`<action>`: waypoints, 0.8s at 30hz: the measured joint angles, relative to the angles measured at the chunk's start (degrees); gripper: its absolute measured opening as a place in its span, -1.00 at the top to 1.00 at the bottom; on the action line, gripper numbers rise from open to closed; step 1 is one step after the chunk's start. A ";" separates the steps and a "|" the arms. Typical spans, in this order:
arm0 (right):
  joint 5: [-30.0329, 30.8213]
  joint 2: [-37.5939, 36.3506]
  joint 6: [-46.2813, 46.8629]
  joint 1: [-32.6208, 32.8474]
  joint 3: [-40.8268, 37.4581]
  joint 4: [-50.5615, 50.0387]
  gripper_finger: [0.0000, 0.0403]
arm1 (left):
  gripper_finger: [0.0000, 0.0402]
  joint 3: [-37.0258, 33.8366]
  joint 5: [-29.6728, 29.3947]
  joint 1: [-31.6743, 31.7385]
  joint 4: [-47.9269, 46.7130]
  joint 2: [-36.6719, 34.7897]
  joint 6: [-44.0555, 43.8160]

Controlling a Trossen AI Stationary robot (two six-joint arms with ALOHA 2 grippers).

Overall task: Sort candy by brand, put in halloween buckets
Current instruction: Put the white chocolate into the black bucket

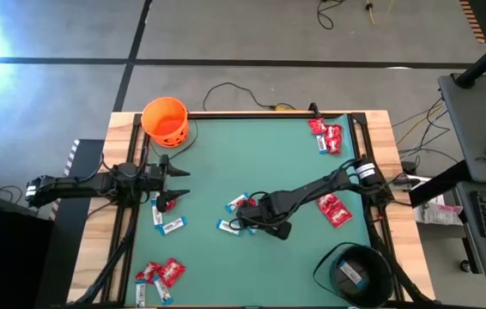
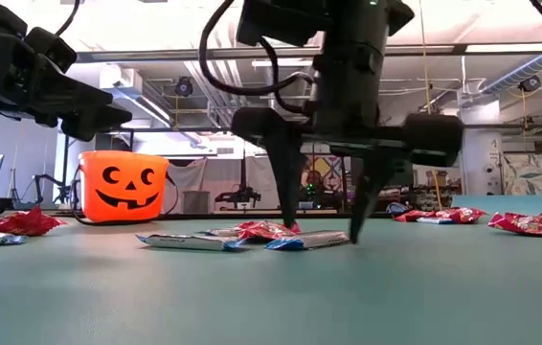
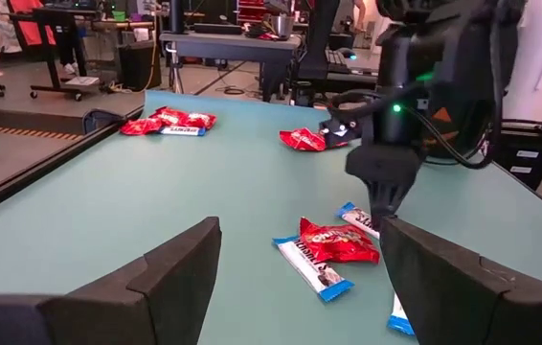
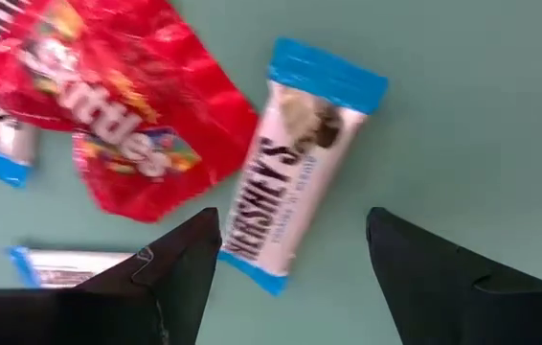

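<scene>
while the right arm's bulk hides part of the centre candy cluster in the high view, the right gripper (image 2: 326,230) stands spread wide, tips at the mat, straddling a slim blue-and-white bar (image 4: 290,187) running diagonally beside a crinkly red packet (image 4: 123,105). left gripper (image 1: 174,183), open and empty, hovers centre-left; round orange bucket (image 1: 166,120) upper left, black bucket (image 1: 359,273) lower right, cut off.

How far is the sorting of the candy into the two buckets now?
One bar already lies in the black bucket; the orange bucket looks empty. The right end effector, open, is over a Hershey's bar mid-table. The left end effector waits, open. Piles at the corners and centre remain.
</scene>
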 joint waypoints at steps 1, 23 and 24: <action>0.02 0.00 0.00 -0.24 0.11 -0.43 -0.22 | -0.35 0.00 0.00 0.01 0.00 0.00 0.00; -0.35 -4.76 -3.04 -1.81 0.13 -19.88 -0.09 | -0.35 0.00 0.00 0.00 0.02 0.11 0.00; 0.05 -5.13 -2.44 -1.63 0.13 -19.83 -0.09 | -0.35 0.00 0.00 0.02 0.00 0.12 0.00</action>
